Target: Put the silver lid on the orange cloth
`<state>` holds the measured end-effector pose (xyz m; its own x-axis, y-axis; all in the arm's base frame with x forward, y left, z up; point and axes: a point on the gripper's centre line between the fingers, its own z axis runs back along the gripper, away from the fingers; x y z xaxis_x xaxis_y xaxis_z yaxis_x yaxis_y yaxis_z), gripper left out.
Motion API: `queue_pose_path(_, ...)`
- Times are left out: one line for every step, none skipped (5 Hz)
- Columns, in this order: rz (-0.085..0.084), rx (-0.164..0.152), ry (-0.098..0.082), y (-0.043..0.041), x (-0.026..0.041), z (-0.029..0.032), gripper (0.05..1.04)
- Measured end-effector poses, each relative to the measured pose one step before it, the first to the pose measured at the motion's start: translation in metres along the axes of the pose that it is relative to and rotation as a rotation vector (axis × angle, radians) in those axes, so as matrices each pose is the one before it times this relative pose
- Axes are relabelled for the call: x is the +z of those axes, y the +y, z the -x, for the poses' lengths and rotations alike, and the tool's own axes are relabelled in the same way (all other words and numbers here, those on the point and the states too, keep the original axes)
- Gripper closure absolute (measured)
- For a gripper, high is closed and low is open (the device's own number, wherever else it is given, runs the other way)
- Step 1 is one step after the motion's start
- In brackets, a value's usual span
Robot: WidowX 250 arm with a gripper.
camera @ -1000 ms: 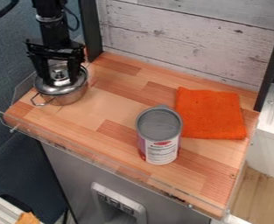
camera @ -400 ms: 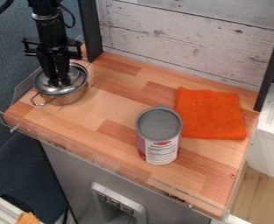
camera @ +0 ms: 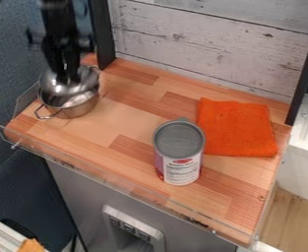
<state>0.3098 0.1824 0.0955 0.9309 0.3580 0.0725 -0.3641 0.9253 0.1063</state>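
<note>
At the upper left of the frame, a black gripper [camera: 67,78], its fingers brought together on the knob, holds the silver lid [camera: 55,85] just above a metal pot [camera: 79,109] on a wooden counter [camera: 126,118]. The step in hand appears to be the lift, with the lid up off the pot's rim and the placing not yet done. The next move calls for carrying the lid rightward, high enough to pass the grey-topped can [camera: 180,167] at lower center, then lowering it level onto the orange cloth [camera: 237,129] at right of center before letting go; a low path could clip the can, and the smooth knob might slip. Counted from left to right: one gripper, one lid, one pot, one can standing upright beside the cloth, and one cloth lying flat, all at one counter.
</note>
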Motion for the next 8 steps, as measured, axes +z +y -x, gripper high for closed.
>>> queue_pose_path(0.0063,-0.103,-0.0703,-0.04914,0.03621,-0.00697,0.805)
queue_pose_path(0.0235,-0.1101,-0.035,-0.04542,0.01016,-0.00424,0.805)
queue_pose_path(0.0355,-0.1288,-0.0252,-0.05493,-0.00247,-0.00021,0.805)
queue_pose_path(0.0044,-0.0857,-0.0174,-0.04984,-0.0013,0.00085,0.805)
queue_pose_path(0.0199,-0.0572,0.0134,-0.05284,-0.01784,0.00452,0.805)
queue_pose_path(0.0116,-0.008,0.0115,-0.01145,-0.01983,0.00005,0.805)
queue_pose_path(-0.0299,0.0004,0.0252,0.00197,-0.01996,0.00071,0.805)
queue_pose_path(-0.0208,0.0048,0.0262,0.00429,-0.0122,0.00215,0.805)
